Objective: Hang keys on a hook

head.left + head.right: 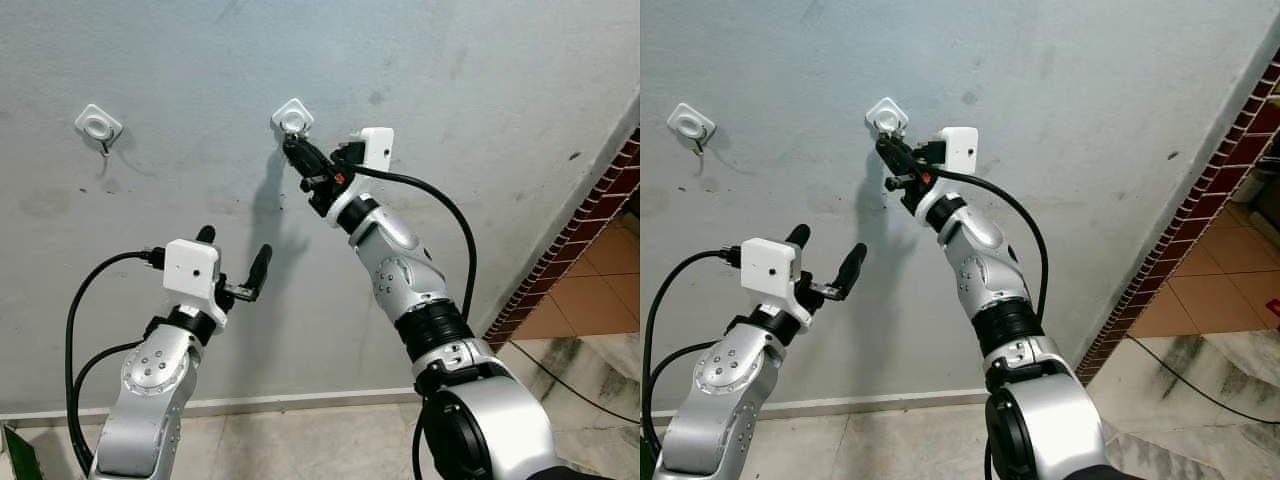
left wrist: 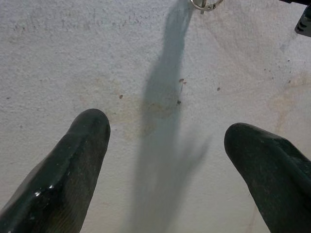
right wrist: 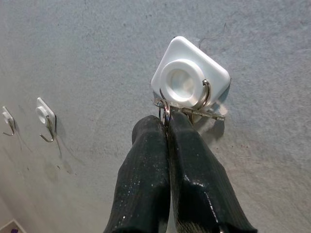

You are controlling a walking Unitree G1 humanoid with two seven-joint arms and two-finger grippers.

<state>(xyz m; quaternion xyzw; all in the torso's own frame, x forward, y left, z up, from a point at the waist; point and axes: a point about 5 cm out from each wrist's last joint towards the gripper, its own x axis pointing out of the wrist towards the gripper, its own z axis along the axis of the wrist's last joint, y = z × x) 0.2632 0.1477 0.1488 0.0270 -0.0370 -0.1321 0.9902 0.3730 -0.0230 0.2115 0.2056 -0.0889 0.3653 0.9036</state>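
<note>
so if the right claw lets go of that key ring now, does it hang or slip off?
Probably hangs: the ring looks looped by the hook, right claw pinching it. Thin metal, likely light and stiff. It may swing; the key lies loose across the hook's base, so seating is uncertain.

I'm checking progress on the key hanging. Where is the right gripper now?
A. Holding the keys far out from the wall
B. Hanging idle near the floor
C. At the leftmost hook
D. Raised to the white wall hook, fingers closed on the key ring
D: the right gripper is up against the white hook, its fingers pressed together on the key ring; the left gripper hovers open lower down.
</note>
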